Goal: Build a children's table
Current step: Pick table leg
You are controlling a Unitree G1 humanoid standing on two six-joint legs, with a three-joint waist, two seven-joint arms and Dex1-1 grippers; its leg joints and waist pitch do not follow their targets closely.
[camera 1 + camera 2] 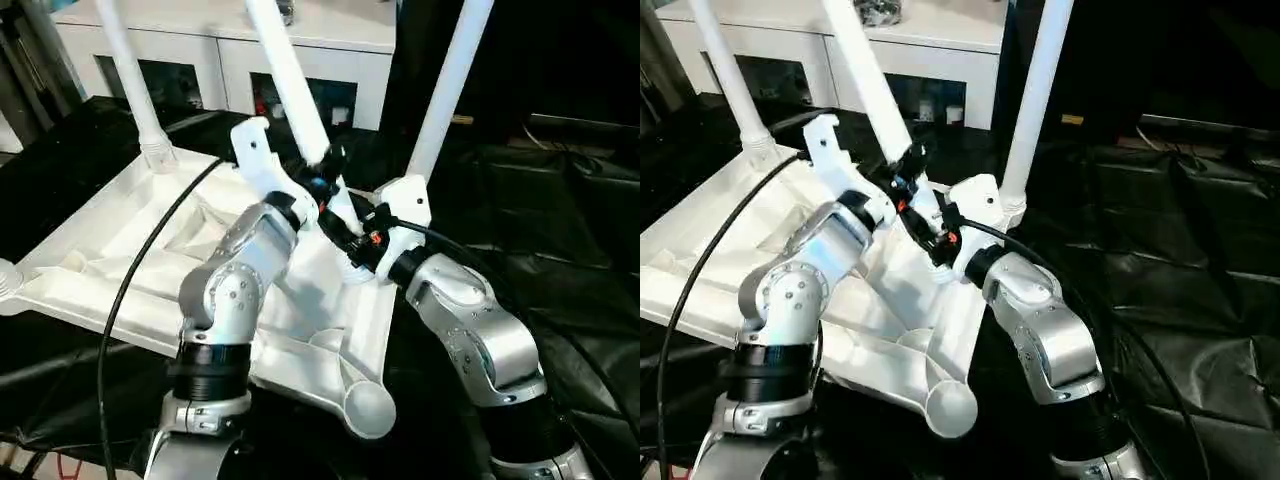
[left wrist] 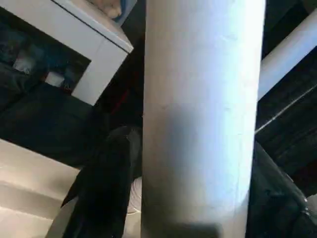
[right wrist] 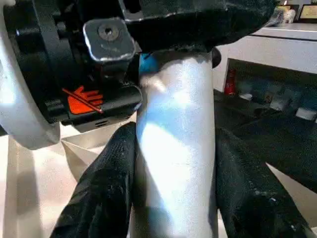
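The children's table lies upside down: its white ribbed tabletop (image 1: 100,250) rests on black cloth. One leg (image 1: 130,80) stands in the far left socket and another leg (image 1: 450,90) in the far right one. A third white tube leg (image 1: 290,70) leans between them over the tabletop's middle. My left gripper (image 1: 322,172) is shut on this leg, its black fingers (image 2: 106,188) lying against both sides. Just below, my right gripper (image 1: 345,225) is shut on the same leg, with fingers (image 3: 106,193) pressed to it.
A white cabinet (image 1: 300,40) with glass doors stands behind the tabletop. Crumpled black cloth (image 1: 560,220) covers the floor to the right. A rounded corner socket (image 1: 370,405) sticks out at the near edge between my forearms. A black cable (image 1: 120,300) crosses the tabletop.
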